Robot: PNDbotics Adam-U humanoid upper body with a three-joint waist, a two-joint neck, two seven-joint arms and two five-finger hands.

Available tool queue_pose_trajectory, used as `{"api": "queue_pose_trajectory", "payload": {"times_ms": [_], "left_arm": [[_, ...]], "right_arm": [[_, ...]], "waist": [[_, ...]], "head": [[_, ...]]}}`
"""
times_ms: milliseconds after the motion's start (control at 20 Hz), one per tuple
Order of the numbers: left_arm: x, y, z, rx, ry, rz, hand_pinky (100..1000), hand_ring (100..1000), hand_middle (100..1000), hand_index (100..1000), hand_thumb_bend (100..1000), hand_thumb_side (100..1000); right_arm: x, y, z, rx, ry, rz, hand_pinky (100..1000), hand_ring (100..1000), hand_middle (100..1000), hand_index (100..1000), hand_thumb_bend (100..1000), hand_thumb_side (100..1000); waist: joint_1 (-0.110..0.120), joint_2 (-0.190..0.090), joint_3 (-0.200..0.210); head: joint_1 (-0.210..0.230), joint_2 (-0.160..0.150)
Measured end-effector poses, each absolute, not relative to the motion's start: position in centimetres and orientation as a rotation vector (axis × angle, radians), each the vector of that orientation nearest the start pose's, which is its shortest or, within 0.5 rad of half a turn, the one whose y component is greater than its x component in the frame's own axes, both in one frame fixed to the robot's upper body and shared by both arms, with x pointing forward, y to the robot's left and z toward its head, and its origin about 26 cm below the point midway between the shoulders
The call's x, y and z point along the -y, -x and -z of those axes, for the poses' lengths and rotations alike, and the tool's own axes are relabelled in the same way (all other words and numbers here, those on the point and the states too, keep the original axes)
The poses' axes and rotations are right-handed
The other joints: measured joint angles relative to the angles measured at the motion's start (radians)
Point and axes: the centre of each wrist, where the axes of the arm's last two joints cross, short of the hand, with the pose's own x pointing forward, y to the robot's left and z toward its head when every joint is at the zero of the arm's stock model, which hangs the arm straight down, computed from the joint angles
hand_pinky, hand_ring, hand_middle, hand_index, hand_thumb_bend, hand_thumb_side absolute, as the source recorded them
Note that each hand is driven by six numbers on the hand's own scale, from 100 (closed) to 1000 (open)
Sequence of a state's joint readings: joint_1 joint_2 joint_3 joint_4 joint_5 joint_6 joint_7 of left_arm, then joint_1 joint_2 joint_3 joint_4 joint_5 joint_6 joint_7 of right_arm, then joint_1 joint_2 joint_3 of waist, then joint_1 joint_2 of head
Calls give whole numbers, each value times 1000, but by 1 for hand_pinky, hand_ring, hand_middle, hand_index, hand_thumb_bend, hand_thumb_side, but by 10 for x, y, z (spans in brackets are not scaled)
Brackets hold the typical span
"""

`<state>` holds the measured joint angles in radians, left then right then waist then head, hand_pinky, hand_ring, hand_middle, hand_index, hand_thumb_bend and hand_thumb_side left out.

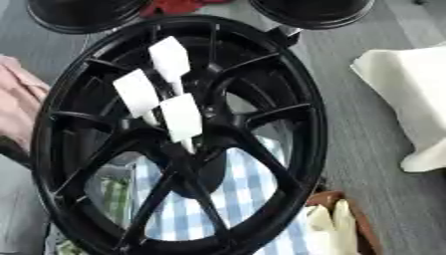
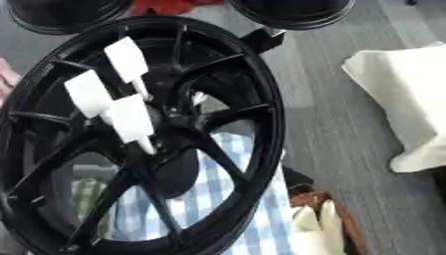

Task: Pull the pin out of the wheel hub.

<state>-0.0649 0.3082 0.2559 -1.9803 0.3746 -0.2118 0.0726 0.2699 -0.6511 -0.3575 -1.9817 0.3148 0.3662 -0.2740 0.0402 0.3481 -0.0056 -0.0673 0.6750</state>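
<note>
Closest to you is the black spoked alloy wheel hub [image 1: 312, 99], standing tilted and filling most of the left eye view. Three white plastic pins with flat rectangular heads stick out of its centre: an upper pin [image 1: 170, 57], a left pin [image 1: 137, 92] and a lower pin [image 1: 182, 118]. They stand close together, with their thin stems running down into the hub's middle. Neither of your hands shows in this view, so their pose and how far open they are cannot be told. Nothing touches the pins, and the space around their heads is open. Through the spokes you see a blue-and-white checked cloth [image 1: 244, 194] and a green checked patch [image 1: 113, 196] beneath the wheel. A pink fabric [image 1: 17, 99] lies just beside the rim on the left. A white folded cloth [image 1: 409, 84] lies well apart on the right, with bare grey surface [image 1: 366, 149] between it and the rim.

In the right eye view no hand shows either. A brown tray [image 2: 344, 214] holding pale yellow pieces [image 2: 318, 224] sits near the rim's lower right. Two black round objects [image 2: 292, 12] lie at the far edge, with something red [image 2: 170, 6] between them.
</note>
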Motion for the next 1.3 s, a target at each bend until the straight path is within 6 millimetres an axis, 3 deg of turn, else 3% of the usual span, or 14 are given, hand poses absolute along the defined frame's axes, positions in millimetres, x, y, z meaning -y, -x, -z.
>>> {"api": "queue_pose_trajectory", "payload": {"times_ms": [550, 700, 850, 1100, 1150, 1200, 1300], "left_arm": [[-345, -264, -151, 2306, -94, -167, 866, 637, 683, 763, 100, 728], [-345, -265, -151, 2305, -93, -166, 867, 639, 684, 764, 100, 729], [-344, -265, -151, 2304, -91, -165, 866, 639, 683, 763, 100, 728], [-343, -266, -152, 2309, -84, -163, 866, 639, 683, 762, 100, 726], [-343, -266, -152, 2310, -82, -162, 865, 639, 682, 762, 100, 723], [-342, -267, -153, 2313, -79, -163, 865, 639, 682, 762, 100, 722], [-341, -268, -156, 2322, -70, -163, 865, 641, 683, 763, 100, 719]], "right_arm": [[428, -199, -146, 1409, 1337, -160, 834, 872, 889, 775, 374, 100], [429, -199, -147, 1419, 1336, -135, 898, 950, 970, 790, 388, 100], [429, -199, -146, 1431, 1316, -104, 855, 904, 900, 764, 389, 100], [428, -200, -147, 1488, 1321, -56, 820, 833, 817, 738, 216, 100], [428, -201, -148, 1515, 1323, -40, 813, 809, 799, 730, 100, 211], [427, -202, -148, 1548, 1321, -25, 809, 798, 785, 729, 100, 226], [423, -206, -149, 1630, 1311, 7, 790, 768, 768, 721, 100, 342]], "waist": [[0, -3, -7], [-3, -3, -8], [-4, -3, -9], [-4, -3, -8], [-4, -4, -8], [-5, -6, -8], [-7, -10, -8]], "head": [[4, 0], [4, 1], [4, 1], [7, 1], [10, 1], [15, 1], [26, 1]]}}
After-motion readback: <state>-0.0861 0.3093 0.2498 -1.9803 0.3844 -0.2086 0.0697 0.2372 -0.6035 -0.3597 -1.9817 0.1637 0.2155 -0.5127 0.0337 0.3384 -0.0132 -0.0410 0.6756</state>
